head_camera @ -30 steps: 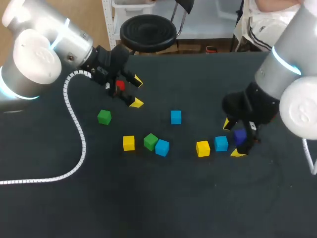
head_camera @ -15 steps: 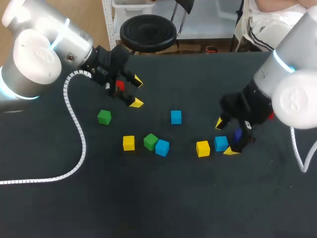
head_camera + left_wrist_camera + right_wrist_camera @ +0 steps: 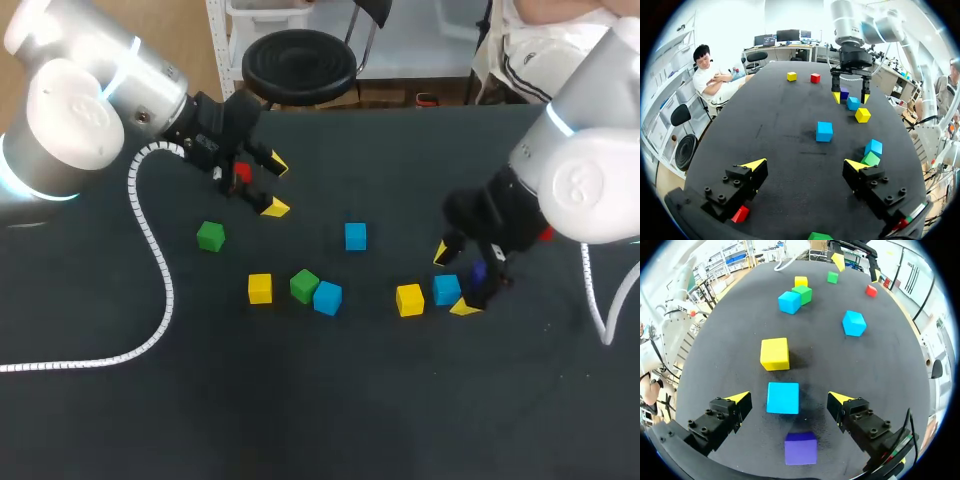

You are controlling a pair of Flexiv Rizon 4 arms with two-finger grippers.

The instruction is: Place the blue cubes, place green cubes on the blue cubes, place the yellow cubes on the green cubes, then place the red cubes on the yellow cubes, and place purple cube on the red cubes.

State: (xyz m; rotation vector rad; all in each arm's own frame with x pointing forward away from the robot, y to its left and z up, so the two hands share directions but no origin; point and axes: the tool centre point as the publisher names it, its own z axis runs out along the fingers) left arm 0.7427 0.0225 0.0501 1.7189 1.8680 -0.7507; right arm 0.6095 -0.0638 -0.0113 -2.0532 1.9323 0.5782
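Right gripper [image 3: 790, 398]: fingers spread wide, grasping nothing. Purple cube [image 3: 800, 448] lies on the table [image 3: 890, 365] under the gripper, behind the fingertips. One blue cube [image 3: 783, 397] sits between the yellow tips, clear of both. Yellow cube [image 3: 774, 353] lies just ahead of the blue cube. Across the table, left gripper [image 3: 276, 187] hangs released, with a red cube [image 3: 241, 173] beneath it.

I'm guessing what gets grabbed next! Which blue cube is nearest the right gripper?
The blue cube next to the yellow cube, between the right gripper's open fingers. The other two blue cubes lie farther off.
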